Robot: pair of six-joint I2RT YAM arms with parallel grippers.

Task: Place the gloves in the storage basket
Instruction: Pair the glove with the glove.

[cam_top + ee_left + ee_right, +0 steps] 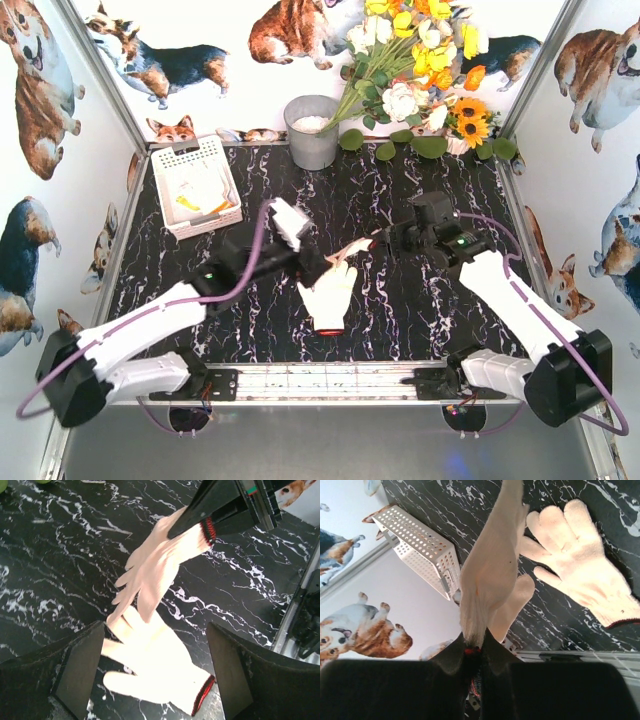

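A white glove with a red cuff (326, 297) lies flat on the black marble table; it also shows in the left wrist view (155, 665) and the right wrist view (580, 565). My right gripper (474, 647) is shut on the red cuff of a second white glove (492, 565), which hangs from it above the table (155, 565). My left gripper (155, 675) is open, its jaws wide on either side of the lying glove, above it. The white storage basket (200, 187) stands at the back left with gloves inside (420, 545).
A grey metal bucket (312, 130) and a bunch of flowers (420, 60) stand at the back. Metal rails (330, 380) run along the near edge. Corgi-print walls close in the table.
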